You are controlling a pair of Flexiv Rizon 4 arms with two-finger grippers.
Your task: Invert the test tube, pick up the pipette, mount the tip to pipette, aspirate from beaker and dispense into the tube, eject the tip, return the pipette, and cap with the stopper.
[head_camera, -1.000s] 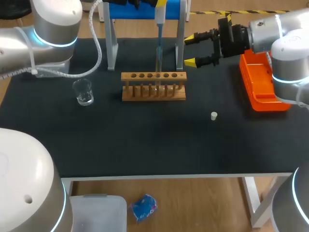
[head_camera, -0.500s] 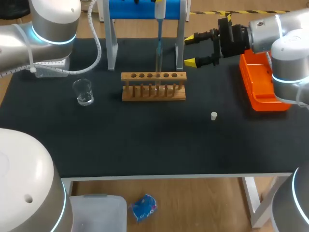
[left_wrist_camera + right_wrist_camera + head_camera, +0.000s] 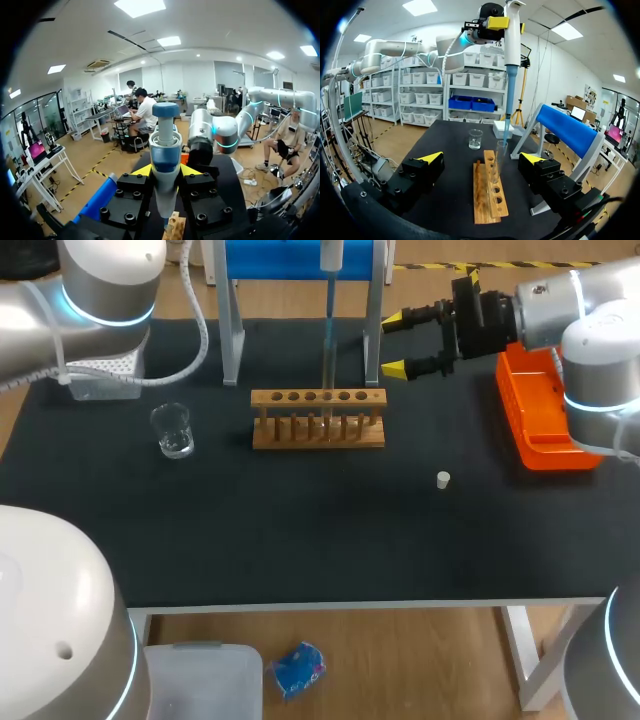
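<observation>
Top of pipette [image 3: 330, 255] beyond head view

The black matte table [image 3: 300, 540] carries a wooden test tube rack [image 3: 300, 435] just off its centre toward 12 o'clock. A clear glass beaker [image 3: 173, 430] stands at 10 o'clock, with a white perforated box [image 3: 100, 385] farther out the same way. A small white stopper [image 3: 443, 479] lies at 3 o'clock, apart from everything else. An orange plastic tray [image 3: 530, 425] sits at the 2 o'clock edge. A blue-topped stand on grey legs [image 3: 232, 340] rises at 12 o'clock behind the rack.
</observation>
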